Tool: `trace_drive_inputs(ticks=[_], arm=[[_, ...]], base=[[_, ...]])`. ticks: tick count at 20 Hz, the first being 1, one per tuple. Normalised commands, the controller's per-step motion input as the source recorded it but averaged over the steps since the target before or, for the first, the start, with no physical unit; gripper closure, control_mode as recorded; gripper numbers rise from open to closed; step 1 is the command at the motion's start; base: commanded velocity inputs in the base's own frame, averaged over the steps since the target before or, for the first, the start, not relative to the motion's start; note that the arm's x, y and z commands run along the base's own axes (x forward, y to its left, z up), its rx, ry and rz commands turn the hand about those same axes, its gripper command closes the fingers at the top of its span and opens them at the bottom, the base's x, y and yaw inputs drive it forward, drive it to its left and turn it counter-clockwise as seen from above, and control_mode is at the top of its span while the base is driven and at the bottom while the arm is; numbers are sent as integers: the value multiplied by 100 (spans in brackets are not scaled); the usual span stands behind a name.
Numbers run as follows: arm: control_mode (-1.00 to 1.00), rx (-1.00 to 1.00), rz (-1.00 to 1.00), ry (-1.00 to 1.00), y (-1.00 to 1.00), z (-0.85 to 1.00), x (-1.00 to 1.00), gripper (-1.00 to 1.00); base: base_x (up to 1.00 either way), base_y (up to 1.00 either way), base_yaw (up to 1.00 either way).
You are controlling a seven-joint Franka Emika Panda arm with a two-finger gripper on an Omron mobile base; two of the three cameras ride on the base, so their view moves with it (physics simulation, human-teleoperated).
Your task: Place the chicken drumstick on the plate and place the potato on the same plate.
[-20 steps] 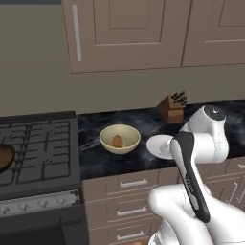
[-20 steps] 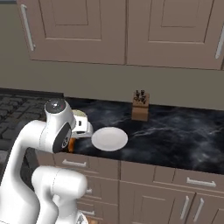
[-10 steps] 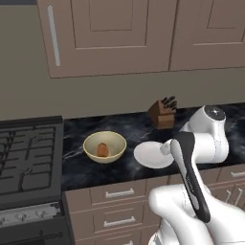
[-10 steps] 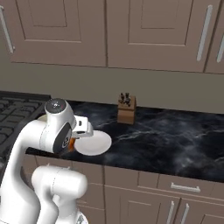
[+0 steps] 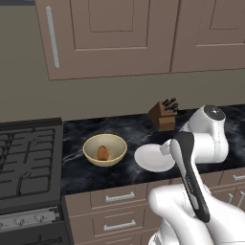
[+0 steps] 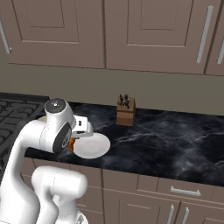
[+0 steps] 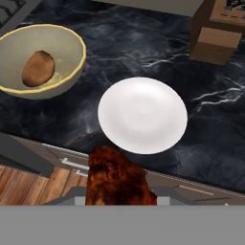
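Hand view: chicken drumstick (image 7: 117, 179) in gripper (image 7: 119, 198)

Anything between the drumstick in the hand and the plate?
Nothing visible. In the hand view the chicken drumstick sits in the hand just short of the counter edge, and the plate lies bare right beyond it. The yellow bowl holding the potato stands off to one side, the knife block behind.

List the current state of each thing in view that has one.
Drumstick: held in the claw, above the counter's front edge, not yet on the plate.
Plate: bare, flat on the counter.
Potato: lying in the yellow bowl.
Knife block: upright, knives in.
Upper cupboards: doors shut.
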Motion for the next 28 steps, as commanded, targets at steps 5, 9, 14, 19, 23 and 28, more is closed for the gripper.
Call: trace_drive_inputs(ticks=[5, 9, 14, 19, 23, 28], arm=[[-100, 0, 0, 0, -4, 0, 5, 100], [-100, 0, 0, 0, -14, -2, 37, 100], [-100, 0, 0, 0, -19, -17, 43, 100], [-100, 0, 0, 0, -9, -39, 24, 100], [-100, 0, 0, 0, 0, -40, 38, 100], [-100, 0, 0, 0, 0, -21, 42, 100]], base=[[9, -16, 0], [0, 0, 0], [0, 0, 0], [0, 0, 0], [0, 0, 0], [0, 0, 0]])
